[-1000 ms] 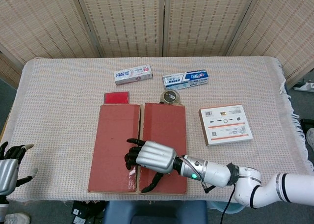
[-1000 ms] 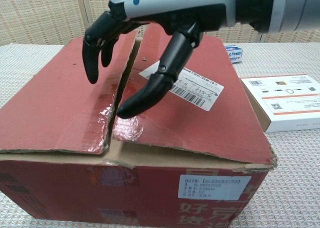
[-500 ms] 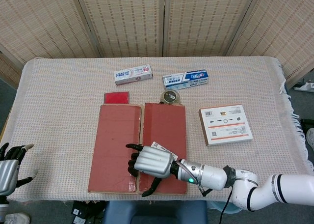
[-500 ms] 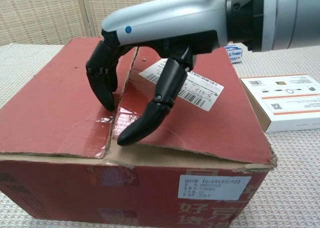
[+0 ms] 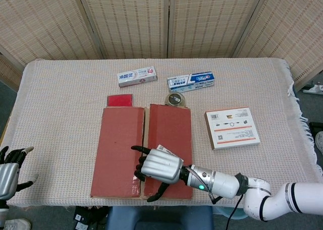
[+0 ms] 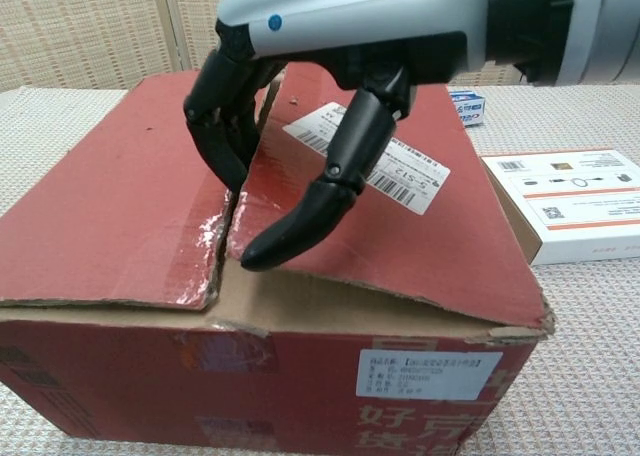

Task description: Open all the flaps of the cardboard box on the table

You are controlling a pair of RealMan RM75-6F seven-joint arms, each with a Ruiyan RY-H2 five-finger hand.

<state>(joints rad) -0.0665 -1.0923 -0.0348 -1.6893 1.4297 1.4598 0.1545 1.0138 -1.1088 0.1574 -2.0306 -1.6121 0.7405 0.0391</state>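
The red cardboard box [image 5: 118, 154] lies at the table's near middle, its two long top flaps meeting at a centre seam. My right hand [image 5: 160, 165] sits over the near end of the seam. In the chest view its dark fingers [image 6: 225, 126] dip into the seam against the inner edge of the right flap [image 6: 420, 246], and the thumb [image 6: 320, 206] curves over that flap's front corner. This corner stands slightly raised, showing brown card beneath. The left flap [image 6: 110, 206] lies flat. My left hand [image 5: 10, 169] hangs off the table's near left, fingers apart and holding nothing.
Two toothpaste cartons [image 5: 137, 76] [image 5: 191, 81] and a tape roll [image 5: 175, 99] lie behind the box. A small red panel [image 5: 120, 99] sits at its far left end. A flat white and orange package [image 5: 232, 127] lies to the right. A wicker screen backs the table.
My right hand slid toward the near edge and its fingers went down into the seam. The right flap's front corner has risen a little. The left hand has not moved.
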